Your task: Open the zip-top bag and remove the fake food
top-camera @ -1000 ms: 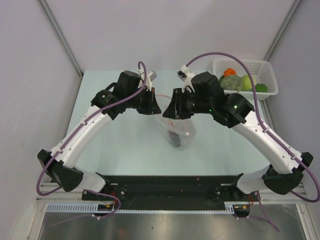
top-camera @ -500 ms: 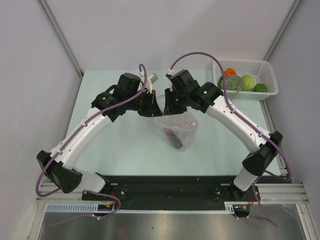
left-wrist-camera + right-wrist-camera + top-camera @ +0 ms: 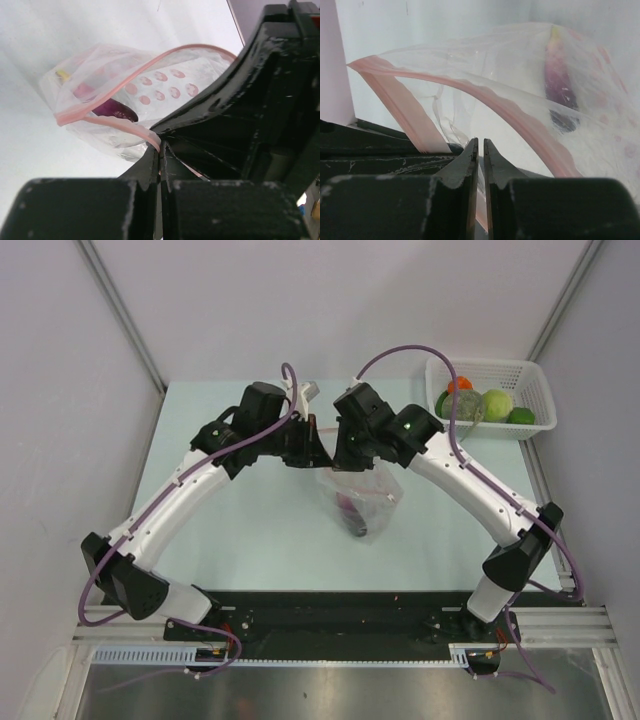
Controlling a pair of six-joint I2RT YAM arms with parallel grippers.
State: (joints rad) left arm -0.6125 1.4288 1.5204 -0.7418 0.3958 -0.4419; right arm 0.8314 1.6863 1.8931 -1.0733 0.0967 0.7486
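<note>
Plastic, clear and crinkly, forms the zip-top bag (image 3: 362,498) over the table's (image 3: 230,530) middle, its pink zip strip (image 3: 150,63) gaping around a glossy purple eggplant (image 3: 113,107). Only the left gripper (image 3: 160,150) clamps its rim.

The top camera is looking steeply down from high behind the near edge, taking in the whole desk (image 3: 250,540). The wrist cameras are sitting very close, sighting forward along the left pincer (image 3: 160,150) and the right pincer (image 3: 480,150) from opposite sides. All three views are sharing the zip-top bag (image 3: 378,492) and its purple eggplant (image 3: 348,508).
</note>
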